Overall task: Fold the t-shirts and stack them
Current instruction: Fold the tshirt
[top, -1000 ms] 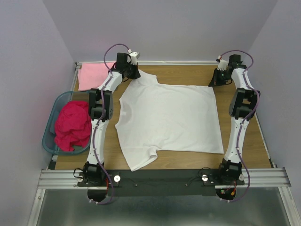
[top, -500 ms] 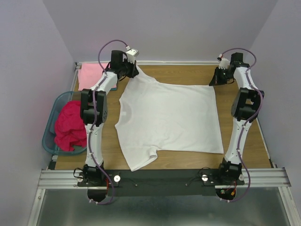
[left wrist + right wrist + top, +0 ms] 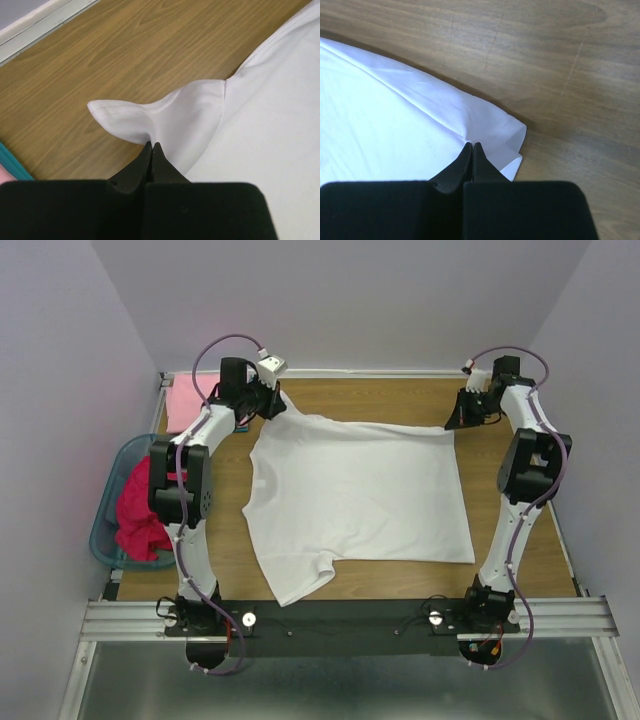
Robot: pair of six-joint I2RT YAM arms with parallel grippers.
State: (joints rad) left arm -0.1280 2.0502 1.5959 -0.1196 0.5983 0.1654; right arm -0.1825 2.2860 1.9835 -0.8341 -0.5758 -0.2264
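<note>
Three t-shirts are showing, one of each colour. The white t-shirt point(image 3: 355, 490) is lying spread across the middle of the wood-grain counter point(image 3: 400, 400). It is smooth and nearly flat, roughly rectangular, with one short sleeve sticking out at the near left. The light pink t-shirt point(image 3: 182, 405) is lying as a soft flat rectangle at the far left corner. The magenta-red t-shirt point(image 3: 135, 515) is sitting crumpled in one teal plastic basket point(image 3: 103, 530) at the counter's left edge.

Two claws are working. The left claw point(image 3: 151, 147) is pinching the white shirt's far sleeve, whose stitched hem is peaking up off the wood. The right claw point(image 3: 471, 147) is gripping the far right hem corner, where the cloth is bunching into small folds.
</note>
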